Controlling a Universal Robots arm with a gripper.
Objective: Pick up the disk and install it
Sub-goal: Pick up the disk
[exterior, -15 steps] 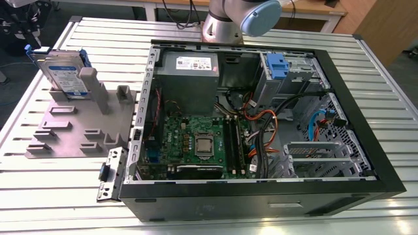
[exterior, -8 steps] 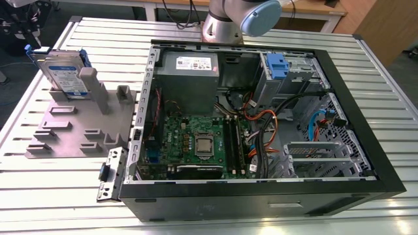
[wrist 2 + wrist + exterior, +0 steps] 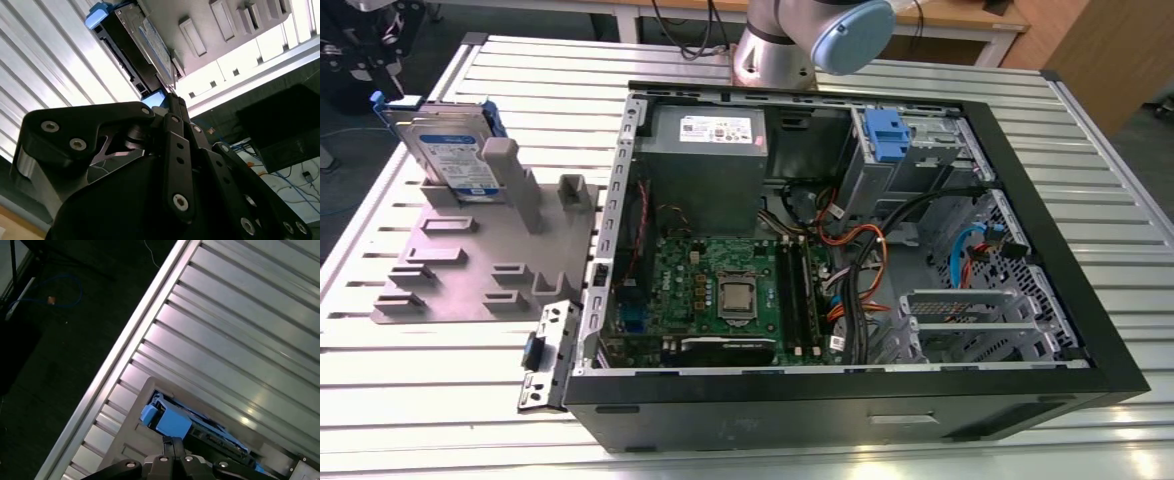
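Note:
The disk (image 3: 454, 150) stands on edge in a slot of the grey holder (image 3: 467, 265) at the exterior view's left, blue rails along its sides. My gripper (image 3: 387, 78) hangs just above and behind the disk's top corner, apart from it. In the second wrist view the shut fingertips (image 3: 172, 100) point at the disk (image 3: 145, 45) near its blue rail. In the first wrist view the gripper (image 3: 172, 442) sits over the disk's blue rail end (image 3: 170, 421). Nothing is between the fingers.
An open computer case (image 3: 854, 405) lies on the slatted metal table (image 3: 427, 400), to the exterior view's right of the holder. Inside are a motherboard, cables and a metal drive cage with a blue latch (image 3: 887, 135). The arm's base (image 3: 781, 45) stands behind the case.

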